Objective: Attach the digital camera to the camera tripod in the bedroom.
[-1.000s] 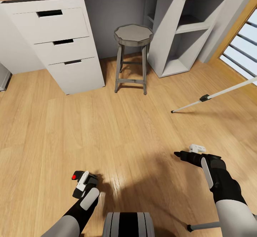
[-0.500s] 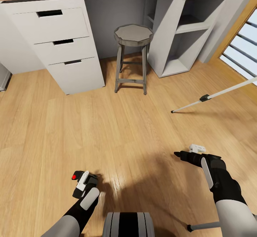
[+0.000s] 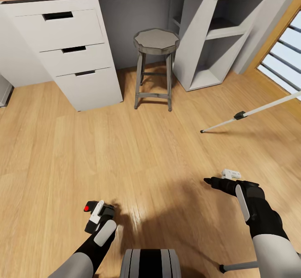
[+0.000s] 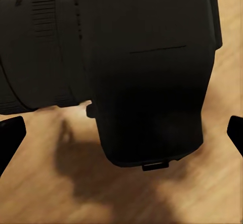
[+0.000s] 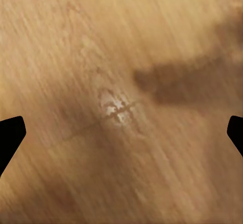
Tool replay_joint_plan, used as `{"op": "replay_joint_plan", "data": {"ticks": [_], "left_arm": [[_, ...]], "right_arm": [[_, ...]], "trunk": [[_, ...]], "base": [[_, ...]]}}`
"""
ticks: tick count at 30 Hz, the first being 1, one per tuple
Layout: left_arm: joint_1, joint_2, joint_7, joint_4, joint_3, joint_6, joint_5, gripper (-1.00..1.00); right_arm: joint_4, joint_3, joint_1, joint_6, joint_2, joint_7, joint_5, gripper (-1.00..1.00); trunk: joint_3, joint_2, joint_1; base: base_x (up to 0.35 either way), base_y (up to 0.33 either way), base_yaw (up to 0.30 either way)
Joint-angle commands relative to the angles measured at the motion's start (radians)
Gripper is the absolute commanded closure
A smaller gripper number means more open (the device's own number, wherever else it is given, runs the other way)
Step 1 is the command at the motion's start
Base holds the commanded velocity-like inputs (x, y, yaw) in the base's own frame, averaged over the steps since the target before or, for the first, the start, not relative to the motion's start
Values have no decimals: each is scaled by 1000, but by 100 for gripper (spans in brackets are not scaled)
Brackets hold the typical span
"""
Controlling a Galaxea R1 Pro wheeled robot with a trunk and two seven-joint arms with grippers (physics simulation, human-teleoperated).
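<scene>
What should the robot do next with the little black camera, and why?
Probably close the left hand on it, then turn the base toward the right. The left hand is open around the digital camera, while just two legs of the camera tripod show at the right of the head view, one near the window. Its head is out of frame, so the robot likely needs to face it first.

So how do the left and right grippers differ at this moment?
The left gripper is open around the digital camera, its red button up, while the right gripper carries nothing, with bare wood floor between its spread fingertips. The left sits low near the robot's trunk; the right reaches further forward, toward a tripod leg. Both are black and hang over the floor.
</scene>
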Motion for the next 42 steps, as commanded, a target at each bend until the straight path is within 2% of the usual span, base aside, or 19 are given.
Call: {"op": "replay_joint_plan", "data": {"ticks": [1,19,42], "left_arm": [[0,1,5,-1,-8,-7,9,-100],[0,1,5,-1,-8,-6,9,-100],[-1,2,5,4,-8,-9,11,-100]], "right_arm": [[-1,-1,0,5,0,2,-3,-100],[-1,-1,-1,5,0,2,-3,-100],[-1,-1,0,5,0,2,-3,-100]], "trunk": [[-1,0,0],[-1,0,0],[-1,0,0]], "base": [[3,0,0],[86,0,0],[6,0,0]]}}
